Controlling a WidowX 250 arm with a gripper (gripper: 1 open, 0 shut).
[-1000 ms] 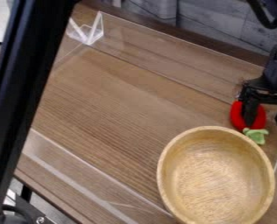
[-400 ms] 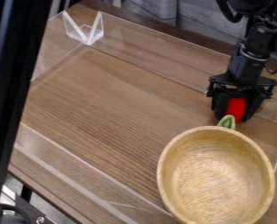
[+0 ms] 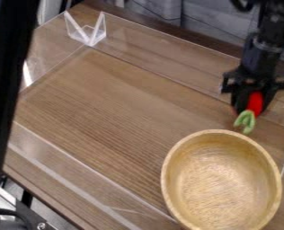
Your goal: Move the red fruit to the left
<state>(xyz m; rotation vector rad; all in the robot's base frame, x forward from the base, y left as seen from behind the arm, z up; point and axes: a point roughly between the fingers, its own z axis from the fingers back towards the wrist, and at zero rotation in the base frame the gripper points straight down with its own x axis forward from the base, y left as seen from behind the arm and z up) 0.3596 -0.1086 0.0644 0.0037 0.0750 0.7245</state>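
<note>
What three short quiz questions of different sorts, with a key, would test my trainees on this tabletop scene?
1. True or false: the red fruit lies inside the wooden bowl.
2. What does the gripper hold between its fingers?
3. Which is nearer the camera: A) the bowl, B) the clear plastic stand?

Key
1. False; it hangs at the gripper, beyond the bowl's rim.
2. The red fruit, its green cap pointing down.
3. A.
</note>
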